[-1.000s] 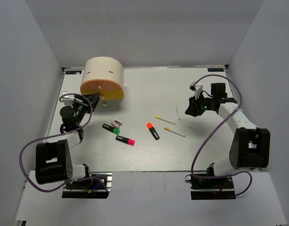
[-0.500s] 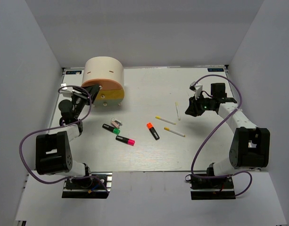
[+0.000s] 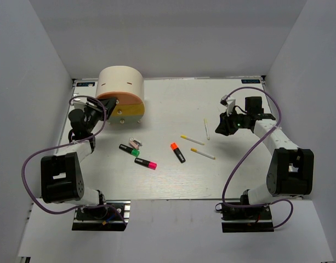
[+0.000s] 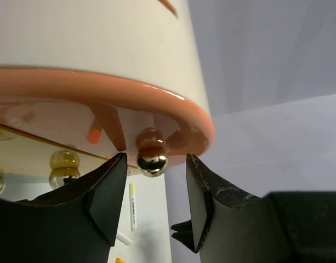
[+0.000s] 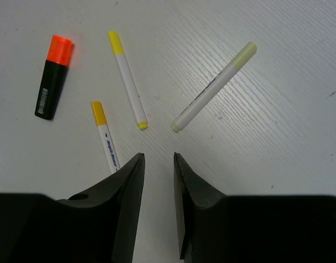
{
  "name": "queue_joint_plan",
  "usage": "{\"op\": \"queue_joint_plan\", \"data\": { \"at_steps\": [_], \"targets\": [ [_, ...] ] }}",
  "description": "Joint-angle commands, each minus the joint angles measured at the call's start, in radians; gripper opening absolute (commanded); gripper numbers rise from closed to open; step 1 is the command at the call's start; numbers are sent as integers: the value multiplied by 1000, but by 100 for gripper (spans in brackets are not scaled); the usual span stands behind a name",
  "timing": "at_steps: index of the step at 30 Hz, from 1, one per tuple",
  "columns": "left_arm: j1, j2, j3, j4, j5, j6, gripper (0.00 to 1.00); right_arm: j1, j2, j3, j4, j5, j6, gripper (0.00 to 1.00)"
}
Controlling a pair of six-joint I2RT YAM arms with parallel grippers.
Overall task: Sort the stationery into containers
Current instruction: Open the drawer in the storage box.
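Note:
The cream cylindrical unit (image 3: 121, 81) stands at the back left with an orange drawer (image 3: 119, 99) over a yellow drawer (image 3: 131, 112). My left gripper (image 3: 102, 109) is open at the orange drawer's front. In the left wrist view its fingers (image 4: 110, 192) flank the drawer's shiny knob (image 4: 152, 159) without touching it. Green (image 3: 129, 149), pink (image 3: 146, 163) and orange (image 3: 177, 152) highlighters and a tiny pink-and-white piece (image 3: 135, 143) lie mid-table. Three white sticks (image 3: 192, 139) lie right of them. My right gripper (image 3: 220, 129) hovers beside the sticks (image 5: 127, 79), slightly open and empty.
White walls close in the table on the left, back and right. The yellow drawer's knob (image 4: 64, 160) shows below the orange drawer (image 4: 102, 87). The orange highlighter (image 5: 52, 76) lies left of the sticks in the right wrist view.
My left gripper has moved slightly up to the orange drawer's knob. The right arm and the stationery have not moved.

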Motion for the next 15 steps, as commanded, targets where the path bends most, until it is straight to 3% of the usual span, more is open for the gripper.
{"op": "queue_joint_plan", "data": {
  "at_steps": [1, 9, 15],
  "targets": [
    [-4, -11, 53, -95, -21, 48, 57, 3, 3, 2, 27, -19, 4, 34],
    [-13, -11, 71, -140, -30, 69, 51, 3, 0, -4, 30, -19, 7, 34],
    [-13, 12, 71, -96, -30, 60, 39, 3, -6, -5, 30, -19, 4, 32]
  ]
}}
